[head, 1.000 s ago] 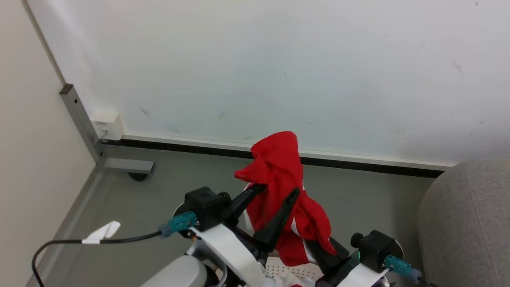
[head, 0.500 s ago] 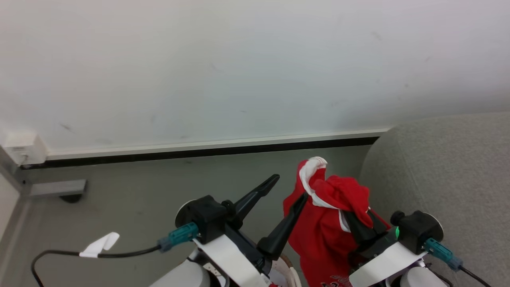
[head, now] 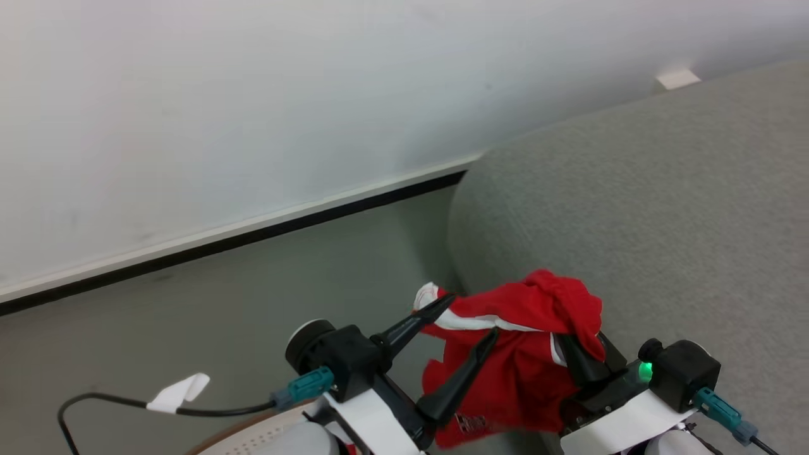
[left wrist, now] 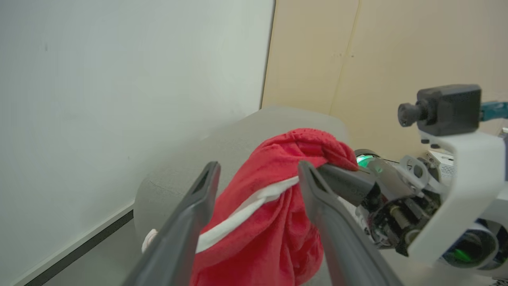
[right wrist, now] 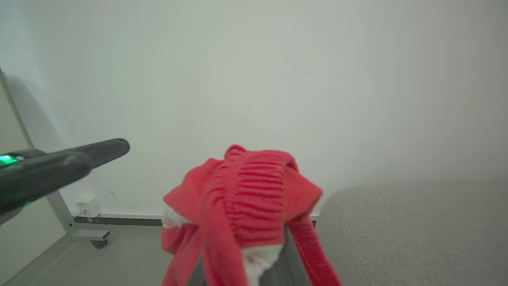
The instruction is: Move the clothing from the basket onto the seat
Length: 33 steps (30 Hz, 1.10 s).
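Observation:
The red clothing (head: 518, 360) with white trim hangs bunched from my right gripper (head: 578, 354), which is shut on it; the cloth covers the fingertips. It hangs at the left edge of the grey seat (head: 663, 208), above the floor. My left gripper (head: 471, 316) is open, its two dark fingers spread beside the cloth. In the left wrist view, the left gripper (left wrist: 258, 172) frames the clothing (left wrist: 270, 206) in front of the seat (left wrist: 222, 147). In the right wrist view, the clothing (right wrist: 246, 198) drapes over my fingers. A strip of the basket (head: 259, 436) shows at the bottom left.
A white wall with a dark baseboard (head: 253, 230) runs behind the grey floor. A black cable with a white tag (head: 177, 392) trails at lower left. The right wrist view has a metal frame leg on a caster (right wrist: 91, 234) and a wall socket (right wrist: 89, 206).
The head view has swung right, so the seat now takes up much more of it. The cloth was between the left fingers; they have stayed open and it still hangs from the right gripper alone.

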Tool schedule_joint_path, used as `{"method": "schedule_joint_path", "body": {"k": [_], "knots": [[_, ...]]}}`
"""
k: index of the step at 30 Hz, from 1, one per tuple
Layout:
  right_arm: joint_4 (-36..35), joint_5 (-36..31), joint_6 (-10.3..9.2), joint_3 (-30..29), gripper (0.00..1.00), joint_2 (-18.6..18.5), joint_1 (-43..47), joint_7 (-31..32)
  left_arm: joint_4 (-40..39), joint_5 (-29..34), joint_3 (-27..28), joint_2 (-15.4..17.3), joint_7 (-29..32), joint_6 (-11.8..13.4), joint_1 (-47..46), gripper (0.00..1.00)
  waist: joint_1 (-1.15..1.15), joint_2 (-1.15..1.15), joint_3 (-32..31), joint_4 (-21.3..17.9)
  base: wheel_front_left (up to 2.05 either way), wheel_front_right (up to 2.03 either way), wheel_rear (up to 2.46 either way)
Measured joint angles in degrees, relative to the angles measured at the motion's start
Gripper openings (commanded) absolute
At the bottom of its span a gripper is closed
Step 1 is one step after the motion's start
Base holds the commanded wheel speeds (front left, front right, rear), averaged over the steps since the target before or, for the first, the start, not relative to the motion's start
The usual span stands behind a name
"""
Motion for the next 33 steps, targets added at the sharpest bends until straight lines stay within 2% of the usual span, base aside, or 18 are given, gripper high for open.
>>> {"method": "schedule_joint_path", "body": {"k": [6, 13, 21, 27, 33], "knots": [[-2.79, 0.09, 0.0, -1.42, 0.0, 0.01, -0.27, 0.31, 1.21, 0.16, -1.12, -0.67, 0.01, -0.4, -0.35, 1.0, 0.0, 0.0, 1.39, -3.92, 0.0, 0.0, 0.0], [-5.53, 0.36, 0.0, -4.3, 0.0, -2.56, -5.81, 1.27, 1.14, 0.7, -2.04, -1.19, 0.52, -0.98, -2.08, 1.0, 0.0, 0.0, 3.87, -3.69, 0.0, 0.0, 0.0], [-4.83, -1.54, 0.0, -12.48, 0.0, -6.93, -19.33, 3.36, -1.97, 2.14, -1.9, 0.82, 2.81, -2.47, -6.76, 1.0, 0.0, 0.0, 11.35, 0.11, 0.0, 0.0, 0.0], [-3.92, -5.52, 0.01, -20.93, 0.0, -12.72, -29.37, 5.89, -4.17, 3.05, -1.19, 2.72, 4.1, -3.31, -10.23, 1.0, 0.01, 0.0, 18.73, 4.54, 0.0, 0.0, 0.0], [-0.59, -5.84, 0.0, -28.6, 0.0, -17.36, -36.11, 8.56, -5.17, 3.65, -0.77, 3.69, 4.59, -3.98, -12.46, 1.0, 0.01, -0.01, 24.23, 8.44, 0.0, 0.0, 0.0]]}}
